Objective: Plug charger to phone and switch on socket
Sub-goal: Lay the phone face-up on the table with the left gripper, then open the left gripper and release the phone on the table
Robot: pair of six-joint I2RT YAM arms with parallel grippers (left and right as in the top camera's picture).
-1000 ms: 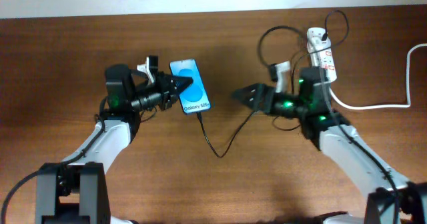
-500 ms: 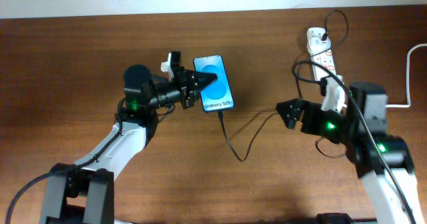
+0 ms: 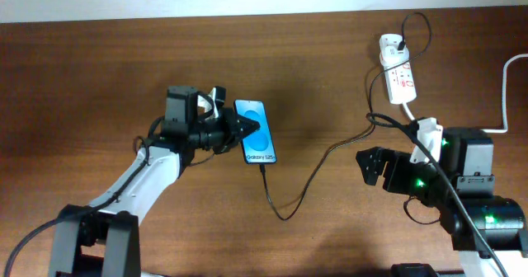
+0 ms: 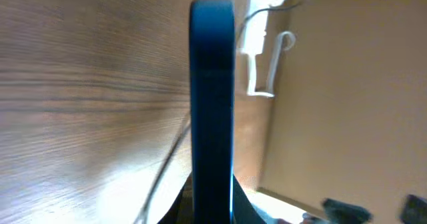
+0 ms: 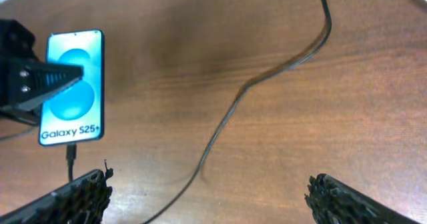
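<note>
Brown wood-grain surface lies under everything we see. Our left claw is pinching the phone from its long left side, with one finger across the lit blue screen. In the left wrist view the phone shows edge-on, as a dark upright bar rising from between the two fingers. It is held well above the surface.

From overhead, the charger starts at the phone's short end, just beside the left claw and below the "Galaxy S25+" text. Its small black tip touches that edge. Whether it is fully seated is too small for us to judge. From there the cable dips toward us in a loop, then runs away from the left claw and passes close by the right claw.

Our right claw is spread wide and holds nothing. Its dark fingertips sit at opposite lower corners of the right wrist view, with bare wood and a stretch of cable between them. The phone is well apart from this claw, off to its left.

Ahead of the right claw, well apart from it, lies the socket. The charger's plug sits at its far end. A thick white cord leaves the socket's near end and curves off to the right. We cannot read the positions of the red switches.
</note>
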